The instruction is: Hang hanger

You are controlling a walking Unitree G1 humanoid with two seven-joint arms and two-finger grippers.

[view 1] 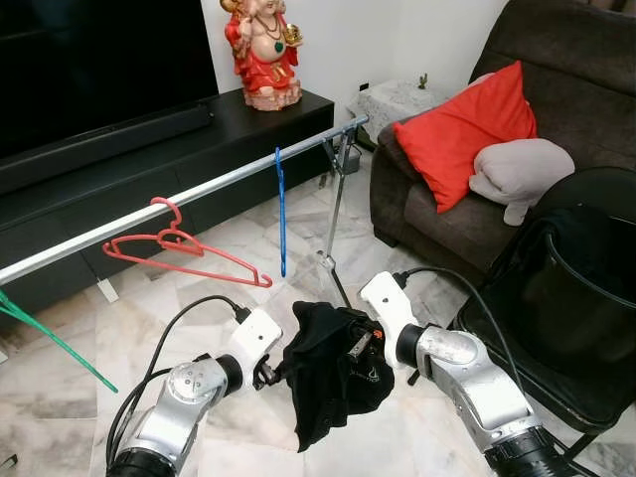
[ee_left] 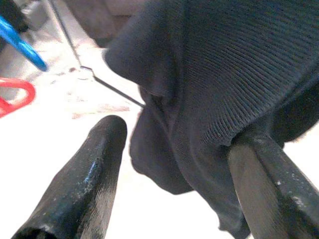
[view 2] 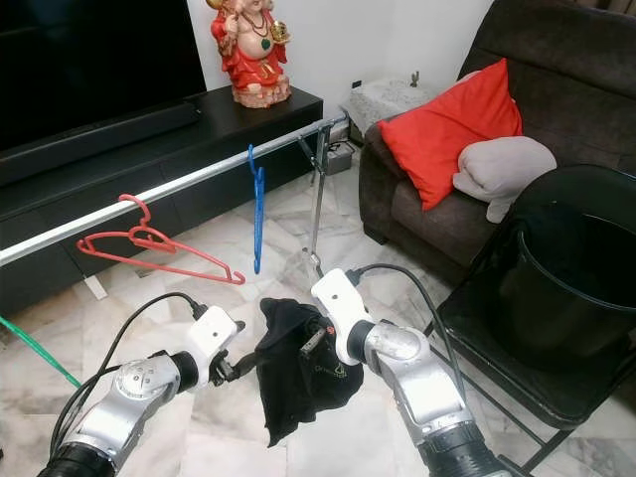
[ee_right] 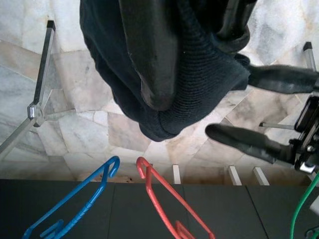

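A black garment (view 1: 333, 368) hangs low at centre frame in the left eye view, bunched between the robot's two claws above the marble floor (view 1: 89, 397). The right claw (ee_right: 192, 74) is clamped on the cloth from the lower right, its black fingers pinching a thick fold. The left claw (ee_left: 174, 169) reaches in from the lower left with its fingers spread; one finger lies against the cloth's edge, the other stands clear of it. The move ahead turns on the rail (view 1: 199, 191): it runs as a long diagonal from mid left up to upper centre, above and beyond both claws, so the garment has to travel up and forward to reach it. Three hangers are already hooked on that rail: a red hanger (view 1: 184, 250) at left centre, a blue hanger (view 1: 281, 214) dangling edge-on near upper centre, and a green hanger (view 1: 45, 338) at the far left edge. The red hanger looks nearer the left claw. Whether a hanger sits inside the bunched cloth cannot be told.
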